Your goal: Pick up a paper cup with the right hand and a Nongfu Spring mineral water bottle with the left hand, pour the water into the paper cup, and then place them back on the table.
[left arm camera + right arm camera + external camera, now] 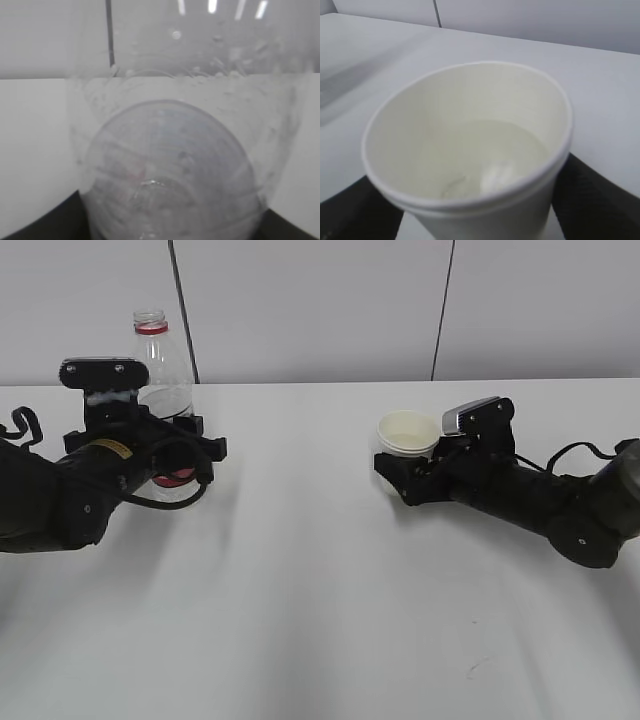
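Your left gripper (165,445) was clamped around the lower body of the bottle (160,370), and your right gripper (405,475) was open around the cup (408,432). Seen from the exterior view, the bottle stood at about 9 o'clock from the cup, well apart from it, with bare tabletop (300,570) between them. The coming move was for your right gripper to back away, leaving the cup standing on the table.

The bottle's long axis was upright, mouth at 12 o'clock, red neck ring at the top. In the left wrist view the bottle (175,170) filled the frame, its wall beaded with droplets, and you could not tell how much liquid remained. The cup also sat upright, mouth up. In the right wrist view the cup (470,150) held a shallow pool of water (495,160), which suggests the pour was already done. Whether the bottle's base touched the tabletop was not clear.
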`<state>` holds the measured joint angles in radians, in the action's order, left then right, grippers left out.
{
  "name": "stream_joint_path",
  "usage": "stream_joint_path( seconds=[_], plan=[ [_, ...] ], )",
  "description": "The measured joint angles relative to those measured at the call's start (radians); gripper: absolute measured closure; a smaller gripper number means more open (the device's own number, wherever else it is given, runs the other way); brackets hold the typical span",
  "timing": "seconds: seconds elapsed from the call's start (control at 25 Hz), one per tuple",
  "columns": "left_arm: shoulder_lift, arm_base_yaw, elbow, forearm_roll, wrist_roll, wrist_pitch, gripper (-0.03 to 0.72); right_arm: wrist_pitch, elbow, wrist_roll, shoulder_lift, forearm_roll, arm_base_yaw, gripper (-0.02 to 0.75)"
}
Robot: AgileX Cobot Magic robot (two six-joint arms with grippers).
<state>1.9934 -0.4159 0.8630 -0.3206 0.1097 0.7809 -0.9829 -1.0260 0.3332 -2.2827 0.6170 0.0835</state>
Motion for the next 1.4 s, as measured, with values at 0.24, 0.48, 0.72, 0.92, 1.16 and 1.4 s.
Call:
stream_joint_path(
  seconds=[0.24,0.48,0.72,0.92,1.16,1.4],
  plan=[
    [0.000,0.000,0.000,0.000,0.000,0.000,0.333,-0.004,0.043,-0.009,0.013,0.000,0.000,0.117],
    [0.000,0.000,0.000,0.000,0.000,0.000,0.333,-0.004,0.087,-0.023,0.048,0.002,0.000,0.120],
    [0.000,0.000,0.000,0.000,0.000,0.000,0.333,-0.004,0.140,-0.041,0.086,-0.002,0.000,0.120],
    [0.000,0.000,0.000,0.000,0.000,-0.001,0.333,-0.004,0.202,-0.063,0.146,-0.005,0.000,0.121],
    [0.000,0.000,0.000,0.000,0.000,-0.016,0.333,-0.003,0.295,-0.090,0.237,-0.006,0.000,0.131],
    [0.000,0.000,0.000,0.000,0.000,-0.018,0.333,-0.003,0.363,-0.098,0.293,-0.009,0.000,0.136]
  ],
)
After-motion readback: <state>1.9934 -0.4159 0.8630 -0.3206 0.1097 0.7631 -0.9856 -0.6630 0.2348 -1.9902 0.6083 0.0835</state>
